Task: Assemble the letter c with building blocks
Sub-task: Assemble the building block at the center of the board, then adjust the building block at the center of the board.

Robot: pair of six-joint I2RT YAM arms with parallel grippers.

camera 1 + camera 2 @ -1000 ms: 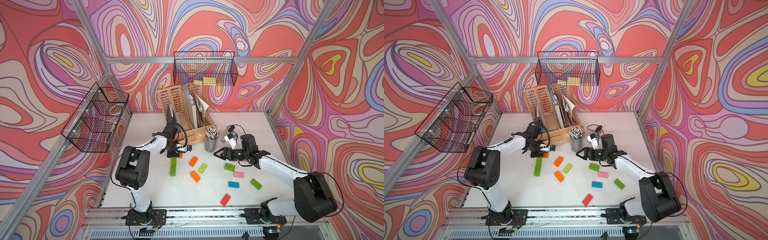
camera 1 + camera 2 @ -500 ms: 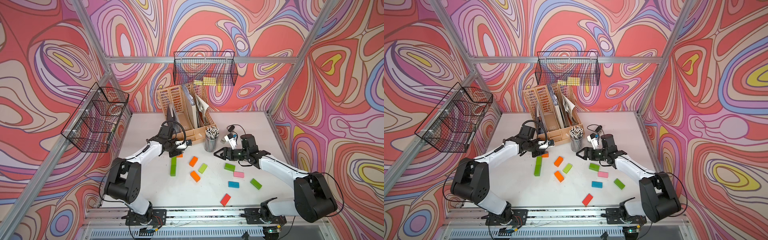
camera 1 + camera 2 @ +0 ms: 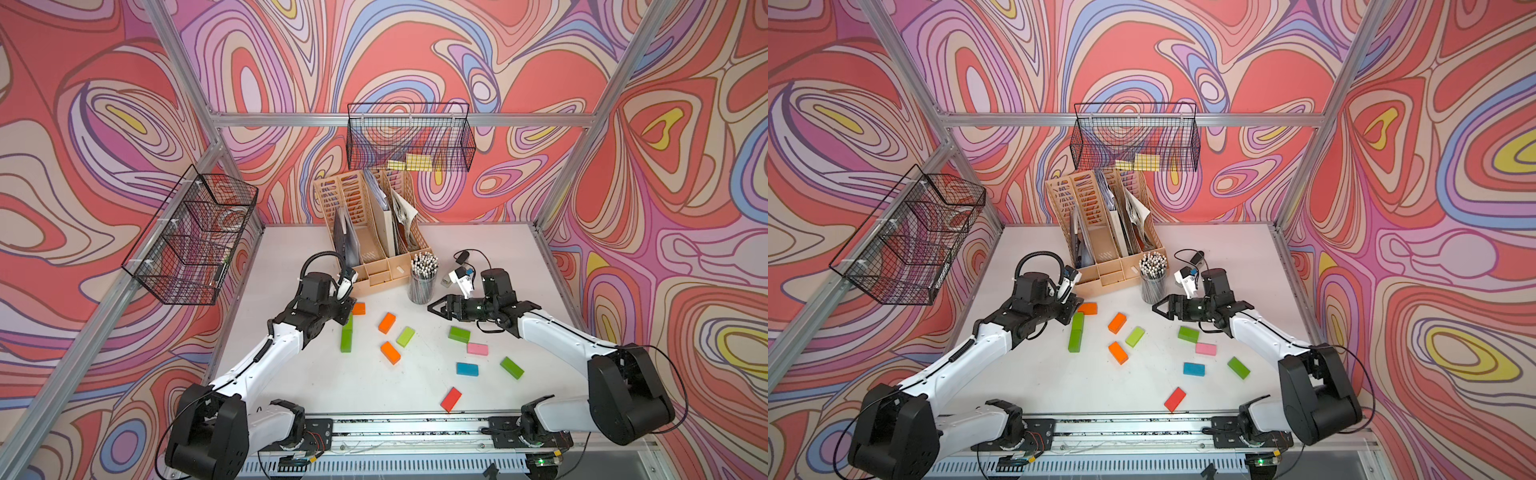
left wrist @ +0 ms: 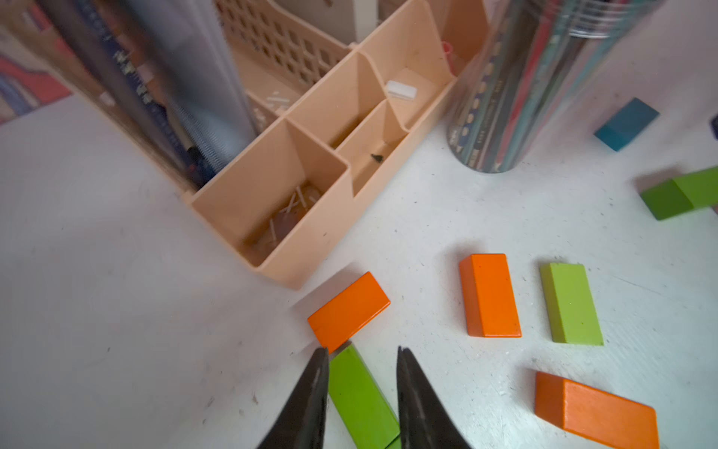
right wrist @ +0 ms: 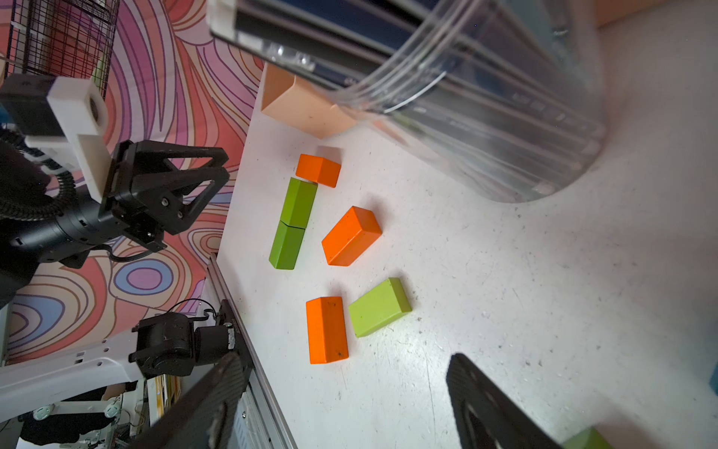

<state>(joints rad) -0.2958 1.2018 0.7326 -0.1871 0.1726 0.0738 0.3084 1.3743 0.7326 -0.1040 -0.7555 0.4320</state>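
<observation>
Your white table (image 3: 353,390) carries twelve blocks. By your left gripper (image 4: 361,353), two green blocks (image 3: 346,332) lie end to end, an orange block (image 3: 358,308) touching one end. Two more orange blocks (image 3: 387,323) and a lime block (image 3: 405,336) lie loose between your grippers. Near your right gripper (image 3: 432,308) lie a pink block (image 3: 477,348), two blue blocks (image 3: 467,369), a red block (image 3: 451,399) and two further green blocks (image 3: 459,333). An organizer (image 3: 382,270) and pencil cup (image 3: 422,286) stand past both grippers.

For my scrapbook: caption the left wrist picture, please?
Left gripper aimed at a green block beside an orange block.
</observation>
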